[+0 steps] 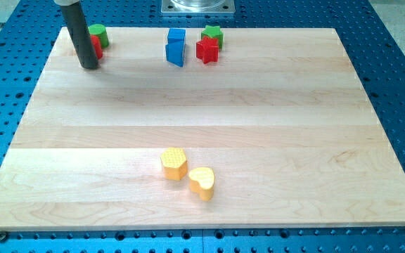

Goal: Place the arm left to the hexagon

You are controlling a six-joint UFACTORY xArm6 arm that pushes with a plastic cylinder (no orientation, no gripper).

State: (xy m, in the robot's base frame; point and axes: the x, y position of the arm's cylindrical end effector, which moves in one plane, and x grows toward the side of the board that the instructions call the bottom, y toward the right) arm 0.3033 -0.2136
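Pale wood bench, grain running across, set on a blue perforated base.

Near edge, toward the view's bottom: yellow hexagon, upright, flat face up. Just beside it to the view's right and a little lower, yellow heart; the two look to be touching or nearly so.

Middle of the bench: bare wood between the near pair and the far row.

Far edge, view's top: two blue blocks close together, a blue cube behind and an angled blue block in front. To their right a red star, with a green star just behind it. At the far left corner, a green cylinder and a red block, shape unclear since the rod covers much of it.

My tip rests on the bench at the far left, just in front of the red block. It sits well apart from the yellow hexagon, to the view's left of it and much nearer the view's top.

Pincer: none fitted, only the straight dark rod.
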